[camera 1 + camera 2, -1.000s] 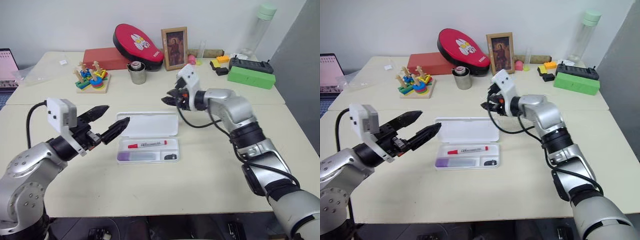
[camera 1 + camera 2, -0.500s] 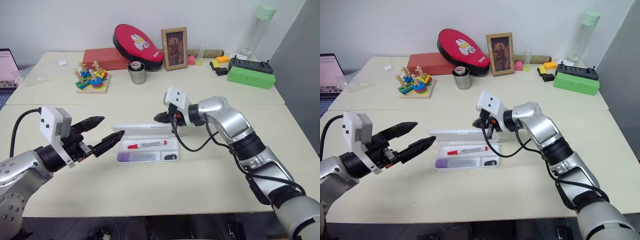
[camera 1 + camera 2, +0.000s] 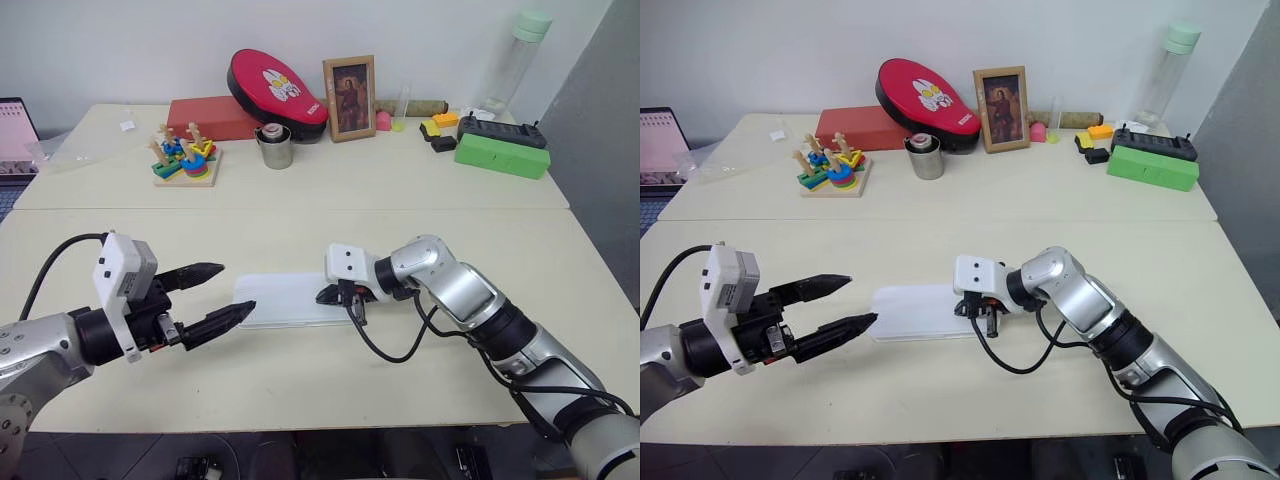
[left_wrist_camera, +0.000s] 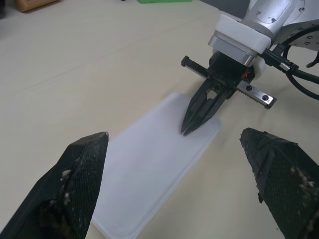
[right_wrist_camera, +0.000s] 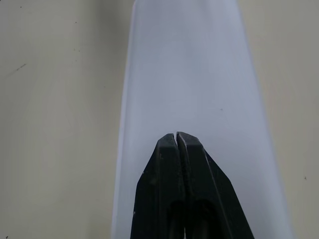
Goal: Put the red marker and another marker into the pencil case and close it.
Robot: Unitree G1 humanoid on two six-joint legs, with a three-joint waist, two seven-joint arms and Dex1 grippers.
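1. We see the case point(image 3: 285, 300) lying flat on the table point(image 3: 420, 200) at 6 o'clock of the cup point(image 3: 272, 145), lid down over the tray; no marker is visible, so we judge both are inside.
2. Our right gripper point(image 3: 325, 296), fingers pressed together and holding nothing, rests its tips on the lid near the case's 3 o'clock end.
3. Our left gripper point(image 3: 222, 294) hovers just off the 9 o'clock end, fingers wide apart, empty.
4. We judge closing is the step in hand.
5. Next: press until it latches, then lift clear.
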